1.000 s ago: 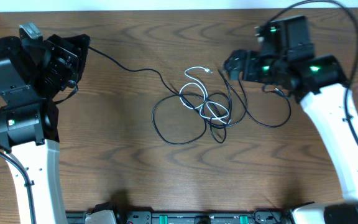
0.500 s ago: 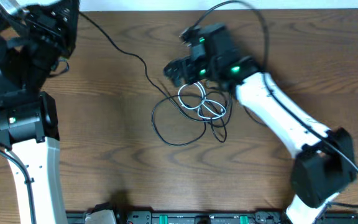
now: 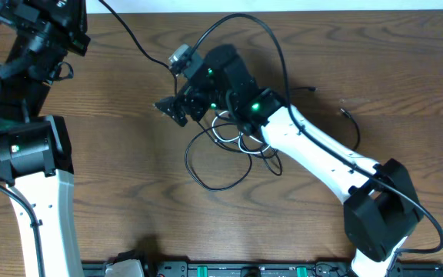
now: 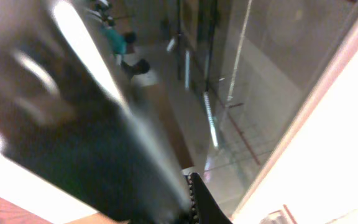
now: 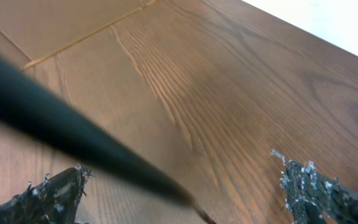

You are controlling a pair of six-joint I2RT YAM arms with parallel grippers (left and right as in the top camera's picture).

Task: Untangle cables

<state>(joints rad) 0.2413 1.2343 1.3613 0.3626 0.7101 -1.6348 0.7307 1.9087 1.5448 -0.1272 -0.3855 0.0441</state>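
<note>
Arms differed sharply in pose: the right arm (image 3: 321,154) stretched low from the near right corner across the table (image 3: 129,215) to its middle, with the right gripper (image 3: 171,108) spread wide. The left gripper (image 3: 60,19) sat high at the far left corner, pressed together on the long black cable (image 3: 133,42). Thin, smooth cords lay on brown, grained wood. That cable ran diagonally from the left gripper down to the tangle (image 3: 237,146), which lay partly under the right arm. There the white cable (image 3: 220,132) curled, and a black loop (image 3: 189,158) bulged toward the near edge.
</note>
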